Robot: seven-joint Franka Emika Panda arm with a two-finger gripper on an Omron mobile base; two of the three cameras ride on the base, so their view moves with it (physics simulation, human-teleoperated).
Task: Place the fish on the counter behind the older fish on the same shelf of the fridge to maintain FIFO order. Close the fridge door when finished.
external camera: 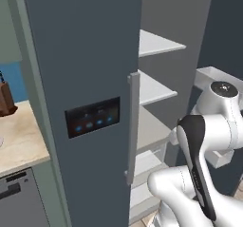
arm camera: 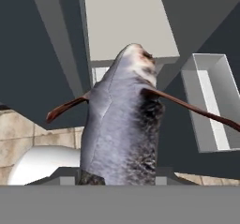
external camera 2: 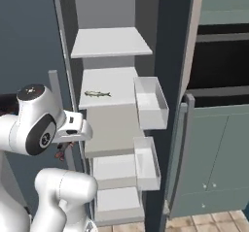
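- Hand view: fish [arm camera: 123, 124] sits right in front of the camera, dark grey body rising from between the fingertips, thin reddish fins sticking out to both sides.
- Gripper [external camera 2: 65, 151] clamped nearly closed on the fish; fingertips visible on either side of its base in the hand view.
- Right base view: gripper low beside the white wrist, just outside the left front edge of the fridge [external camera 2: 171, 80] compartment; small reddish-dark bit of the fish visible under the wrist.
- Older fish [external camera 2: 97, 94] lying flat on the shelf [external camera 2: 116, 85], second from top, near its left front part, pale silvery-green, lengthwise left to right.
- Held fish lower than that shelf and in front of it, well apart from the older fish.
- Right fridge door swung open, white door bins [external camera 2: 151, 105] facing the shelves.
- Left base view: left door shut, black panel with blue lights [external camera: 92, 117], counter [external camera: 21, 140] at far left.
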